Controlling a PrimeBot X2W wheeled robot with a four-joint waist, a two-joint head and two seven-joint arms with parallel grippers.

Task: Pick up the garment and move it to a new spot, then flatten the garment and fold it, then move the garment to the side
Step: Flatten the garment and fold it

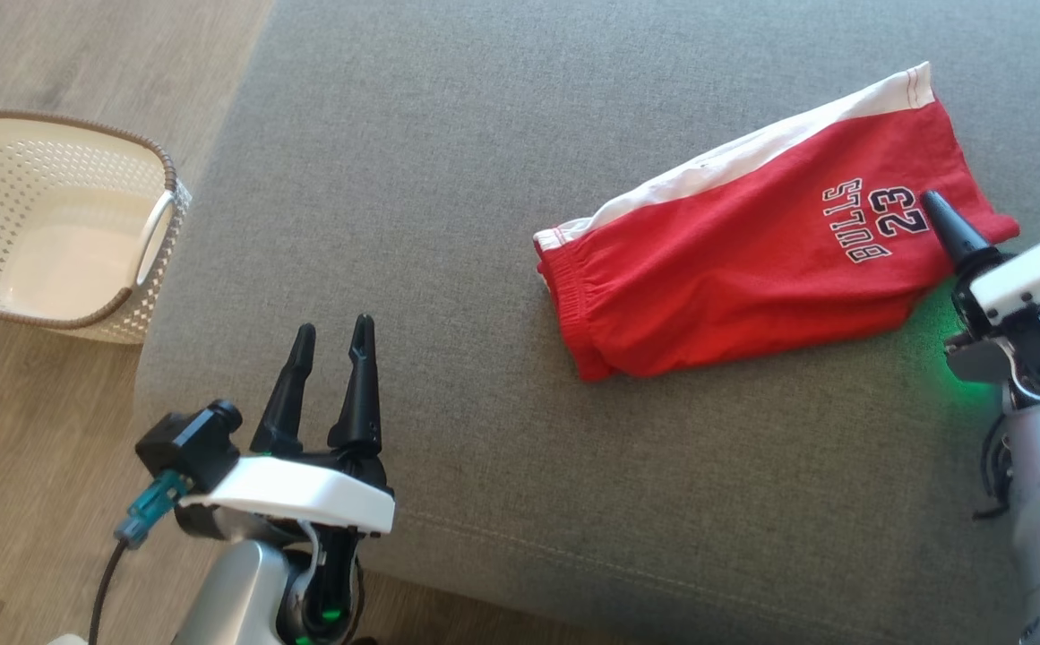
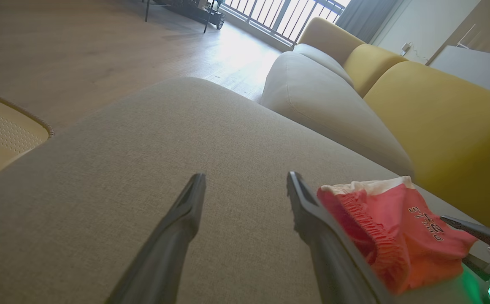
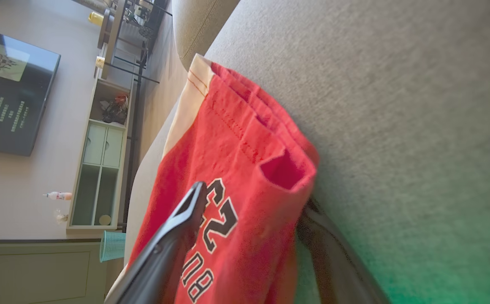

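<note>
Broad grey sofa cushion (image 1: 448,179) underfoot here; the red shorts (image 1: 734,269) with the white side stripe lie on its right part, number print facing up; a cream perforated basket (image 1: 63,121) sits on the wooden floor (image 1: 81,54) just off the cushion's left edge; right gripper (image 1: 942,219) at the shorts' leg hem, jaws closing on the fabric, one finger on top, one beneath; left gripper (image 1: 333,340) over the cushion's near left, jaws released.
</note>
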